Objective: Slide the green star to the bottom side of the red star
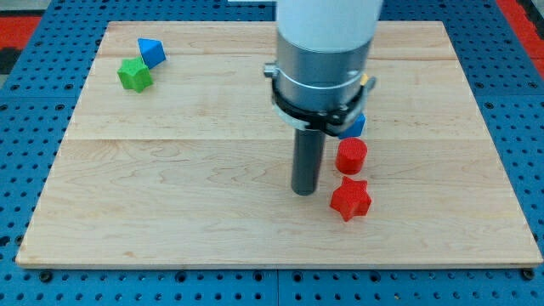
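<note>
Wooden board (170, 195) on a blue pegboard surface (25, 127), seen from the one camera. Arm housing (323, 59) white and grey, dropping in from 12 o'clock of the view and ending in a straight dark rod (306, 161). No fingers or jaws on this rig, so nothing to open or close and nothing held; only my tip (305, 193), down at the board a little right of centre, touching no block.

Red star (350, 199) just beside my tip, at about 3 o'clock of it, with a narrow gap between. Red cylinder (350, 155) at 12 o'clock of the red star, close but apart. Blue block (354, 126) at 12 o'clock of the red cylinder, mostly hidden behind the arm housing, shape not clear.

Green star (134, 75) far off near the board's upper-left corner, at roughly 10 o'clock from my tip and well apart from the red star. Blue block with a slanted, wedge-like top (151, 51) at about 1 o'clock of the green star, touching it or very nearly so; cannot tell which.

Bare wood at 6 o'clock of the red star, down to the board's near edge.
</note>
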Tool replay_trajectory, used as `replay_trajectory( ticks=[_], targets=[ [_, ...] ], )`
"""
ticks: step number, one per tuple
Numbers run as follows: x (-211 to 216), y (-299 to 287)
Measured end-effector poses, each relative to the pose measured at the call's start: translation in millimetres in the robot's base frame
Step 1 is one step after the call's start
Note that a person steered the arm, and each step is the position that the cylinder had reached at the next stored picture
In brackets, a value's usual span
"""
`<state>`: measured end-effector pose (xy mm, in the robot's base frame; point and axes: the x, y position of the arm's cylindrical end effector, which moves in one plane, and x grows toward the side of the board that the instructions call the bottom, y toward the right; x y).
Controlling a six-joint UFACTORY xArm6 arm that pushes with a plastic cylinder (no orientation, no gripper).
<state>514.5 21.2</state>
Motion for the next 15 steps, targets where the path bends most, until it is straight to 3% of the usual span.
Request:
replay_trajectory(
  ticks=[1,2,5,7,9,11,13,14,15],
  targets=[
    [-55,-113],
    [-83,-172],
    [-228,-189],
    [-286,-210],
    [-274,-233],
    [-213,-223],
    [-156,-169],
    [-190,-182],
    [-195,-239]
  ],
)
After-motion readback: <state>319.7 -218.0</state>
